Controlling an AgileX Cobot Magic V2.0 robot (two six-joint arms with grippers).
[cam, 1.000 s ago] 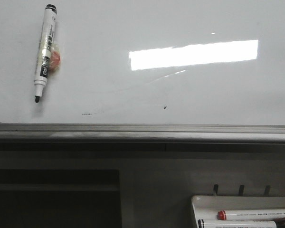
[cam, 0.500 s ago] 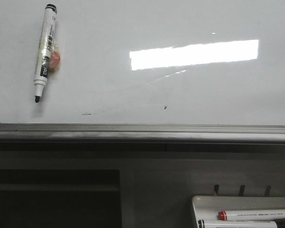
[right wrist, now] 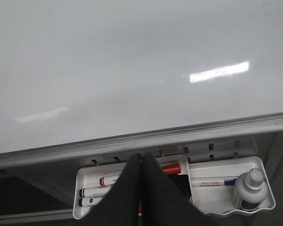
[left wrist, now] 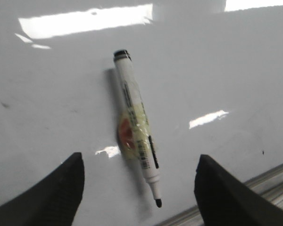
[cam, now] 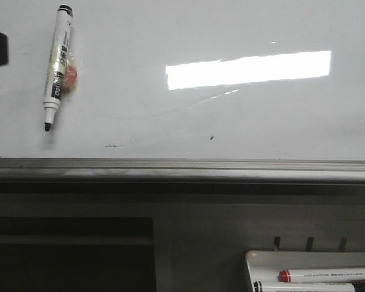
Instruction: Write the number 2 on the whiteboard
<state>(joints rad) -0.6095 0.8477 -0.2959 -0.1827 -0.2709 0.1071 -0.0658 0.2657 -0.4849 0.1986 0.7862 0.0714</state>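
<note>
lying cylindrical marker (cam: pixel 58 67) on glossy whiteboard (cam: pixel 231 121)

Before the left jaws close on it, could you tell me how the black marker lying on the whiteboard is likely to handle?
The black marker looks like a stiff, probably light plastic tube. Being round on the glossy whiteboard, it may roll or skid if nudged. The taped orange lump on its side could limit rolling. It lies uncapped, so its tip may smear the board.

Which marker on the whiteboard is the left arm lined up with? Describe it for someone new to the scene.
Start at the whiteboard, then go to its upper left. The black marker lies there uncapped, tip toward the grey rail, between the open fingers of the left gripper. Unlike the tray's markers, an orange-yellow wrap rings its barrel.
</note>
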